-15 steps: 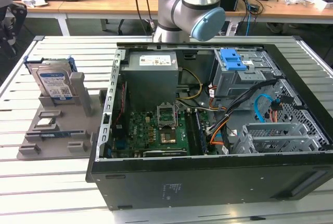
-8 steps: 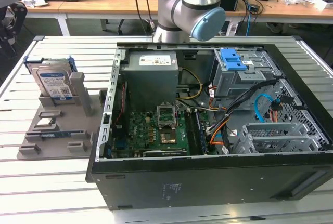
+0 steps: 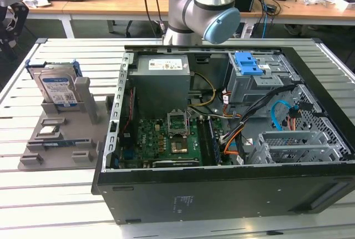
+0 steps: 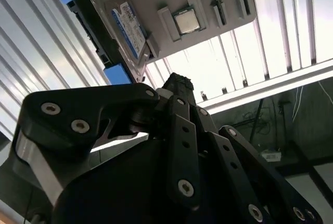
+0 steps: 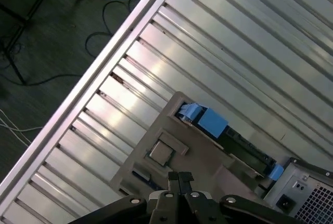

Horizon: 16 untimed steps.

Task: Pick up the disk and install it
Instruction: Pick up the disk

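Jaws pressed together, disk [image 3: 58,88] upright, well apart

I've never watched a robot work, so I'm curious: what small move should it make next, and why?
Probably move the tool toward the disk: the disk stands on edge in its grey holder beside the computer case, and the tool is apart from it, holding nothing.

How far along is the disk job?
Nothing looks done yet: the disk stands in its grey holder, outside the case. The claw is shut, holds nothing and is aimed toward the holder. Pickup and install are both left.
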Each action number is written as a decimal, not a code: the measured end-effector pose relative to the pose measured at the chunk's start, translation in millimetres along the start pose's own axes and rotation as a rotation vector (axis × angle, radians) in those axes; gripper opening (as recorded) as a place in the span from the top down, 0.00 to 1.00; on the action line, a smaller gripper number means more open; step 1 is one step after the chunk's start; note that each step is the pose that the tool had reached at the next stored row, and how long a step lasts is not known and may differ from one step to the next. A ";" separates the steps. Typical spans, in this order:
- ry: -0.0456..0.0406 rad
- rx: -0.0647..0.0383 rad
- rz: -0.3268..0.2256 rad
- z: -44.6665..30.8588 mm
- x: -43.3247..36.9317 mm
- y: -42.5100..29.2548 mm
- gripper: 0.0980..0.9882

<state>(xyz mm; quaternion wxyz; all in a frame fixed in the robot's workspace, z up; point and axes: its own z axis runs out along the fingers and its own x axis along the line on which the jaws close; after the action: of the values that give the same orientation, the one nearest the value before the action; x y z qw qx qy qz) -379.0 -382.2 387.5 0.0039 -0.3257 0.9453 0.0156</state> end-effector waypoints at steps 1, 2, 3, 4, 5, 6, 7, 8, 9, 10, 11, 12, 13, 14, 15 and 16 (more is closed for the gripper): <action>0.0003 0.000 -0.012 0.0 0.0 0.0 0.99; 0.0007 -0.001 -0.030 0.0 0.0 0.0 0.99; 0.0011 -0.001 -0.042 0.0 0.0 0.0 0.99; 0.0014 -0.001 -0.052 0.0 0.0 0.0 0.99; 0.0017 -0.001 -0.064 0.0 0.0 0.0 0.99; 0.0019 -0.001 -0.075 0.0 0.0 0.0 0.99; 0.0025 -0.002 -0.096 0.0 0.0 0.0 0.99; 0.0028 -0.002 -0.107 0.0 0.0 0.0 0.99; 0.0031 -0.002 -0.119 0.0 0.0 0.0 0.99; 0.0034 -0.002 -0.131 0.0 0.0 0.0 0.99; 0.0038 -0.002 -0.144 0.0 0.0 0.0 0.99; 0.0043 -0.003 -0.160 0.0 0.0 0.0 0.99; 0.0046 -0.003 -0.172 0.0 0.0 0.0 0.99; 0.0052 -0.003 -0.193 0.0 0.0 0.0 0.99; 0.0056 -0.004 -0.212 0.0 0.0 0.0 0.99; 0.0061 -0.004 -0.230 0.1 0.0 0.0 0.99</action>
<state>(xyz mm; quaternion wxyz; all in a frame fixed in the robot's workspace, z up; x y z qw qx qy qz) -379.0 -382.2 387.5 0.0022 -0.4323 0.9016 0.0159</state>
